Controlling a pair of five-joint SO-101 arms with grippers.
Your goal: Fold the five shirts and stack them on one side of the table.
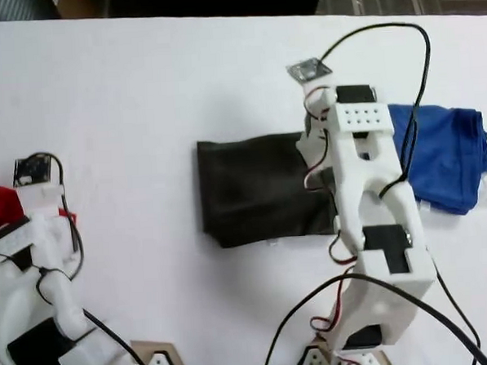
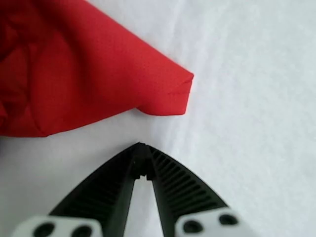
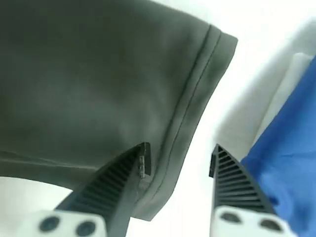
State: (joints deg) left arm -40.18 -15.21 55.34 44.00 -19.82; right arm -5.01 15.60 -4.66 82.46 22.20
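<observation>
A red shirt, dark grey shirt and blue shirt lie on a white table.

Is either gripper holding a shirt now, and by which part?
Nothing is held. The left gripper is shut, empty, near the red shirt; the right gripper is open over the hem of the dark shirt.

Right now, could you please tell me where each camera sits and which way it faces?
High view: fixed above the table, looking down on black shirt, blue shirt, red shirt, both arms.
Left wrist view: on the left arm, facing the red shirt's corner past the shut left end effector.
Right wrist view: on the right arm, facing the black shirt's hem past the open right end effector.
Shared: high and right wrist views both show the black shirt and blue shirt.
</observation>
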